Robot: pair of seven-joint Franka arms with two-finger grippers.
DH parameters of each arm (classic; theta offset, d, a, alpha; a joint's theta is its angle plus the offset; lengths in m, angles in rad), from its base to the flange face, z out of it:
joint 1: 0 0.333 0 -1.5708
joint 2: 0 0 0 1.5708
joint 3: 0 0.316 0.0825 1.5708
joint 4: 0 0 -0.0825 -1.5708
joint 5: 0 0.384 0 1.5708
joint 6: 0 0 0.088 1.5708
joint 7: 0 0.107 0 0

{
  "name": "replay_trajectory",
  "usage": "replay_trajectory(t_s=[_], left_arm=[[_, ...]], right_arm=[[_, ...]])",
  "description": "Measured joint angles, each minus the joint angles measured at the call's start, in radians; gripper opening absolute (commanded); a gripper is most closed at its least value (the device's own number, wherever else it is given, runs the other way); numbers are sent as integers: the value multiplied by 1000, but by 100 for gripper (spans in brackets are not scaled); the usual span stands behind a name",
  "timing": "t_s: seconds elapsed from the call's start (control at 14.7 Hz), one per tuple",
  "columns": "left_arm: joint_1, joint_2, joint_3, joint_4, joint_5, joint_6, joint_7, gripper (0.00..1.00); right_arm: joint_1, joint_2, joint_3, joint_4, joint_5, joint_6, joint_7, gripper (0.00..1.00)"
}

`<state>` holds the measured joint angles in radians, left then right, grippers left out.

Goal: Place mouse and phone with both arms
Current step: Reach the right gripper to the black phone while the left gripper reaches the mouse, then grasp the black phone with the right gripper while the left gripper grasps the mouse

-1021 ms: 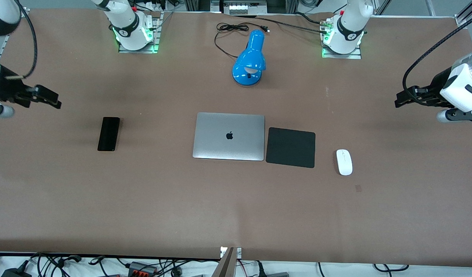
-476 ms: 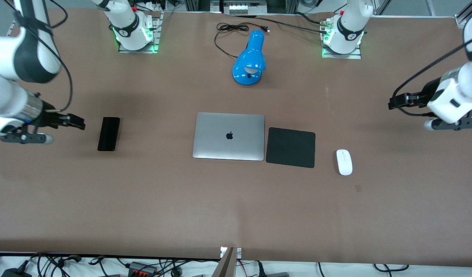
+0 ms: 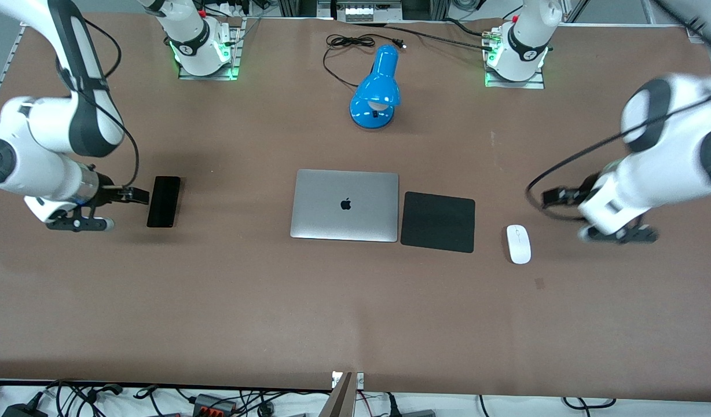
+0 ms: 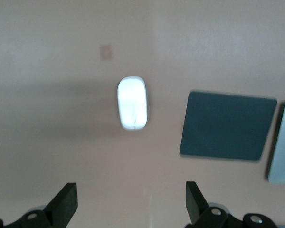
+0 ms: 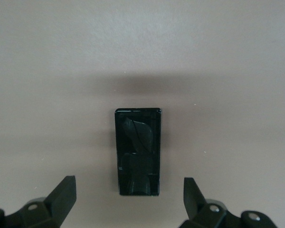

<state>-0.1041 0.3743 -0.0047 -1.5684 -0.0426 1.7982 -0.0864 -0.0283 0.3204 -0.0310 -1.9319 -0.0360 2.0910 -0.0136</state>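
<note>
Black phone (image 5: 137,151) beside right pincer (image 5: 128,199)

Left arm (image 3: 656,156): blurred in the front view, cut off by the edge, beside the mouse (image 3: 518,244).
Left gripper (image 4: 128,202): only the fingertips show; the rest is cut off.
Laptop (image 4: 282,142): cut off in the left wrist view, beside the mouse pad (image 4: 226,126).
Right gripper (image 5: 128,194): body cut off, near the phone (image 5: 137,150).

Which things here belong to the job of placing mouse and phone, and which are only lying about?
Belong to the job:
mouse
phone
left end effector, open, near the mouse
right end effector, open, by the phone

Only lying about:
laptop, closed
mouse pad
blue lamp
</note>
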Motion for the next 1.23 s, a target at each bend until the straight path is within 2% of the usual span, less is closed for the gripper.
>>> replay_trajectory(t_s=[0.27,0.68,0.88,1.23], left_arm=[[-28,127,-1,-34,23,198,0,100],[-33,149,-1,-247,44,518,23,100],[-14,157,3,-288,44,564,71,100],[-1,182,3,-290,44,583,84,100]], right_arm=[[-2,79,0,0,0,47,13,100],[-3,146,0,-70,0,193,47,100],[-5,162,0,-89,0,223,50,100],[-8,194,0,-94,0,227,52,100]])
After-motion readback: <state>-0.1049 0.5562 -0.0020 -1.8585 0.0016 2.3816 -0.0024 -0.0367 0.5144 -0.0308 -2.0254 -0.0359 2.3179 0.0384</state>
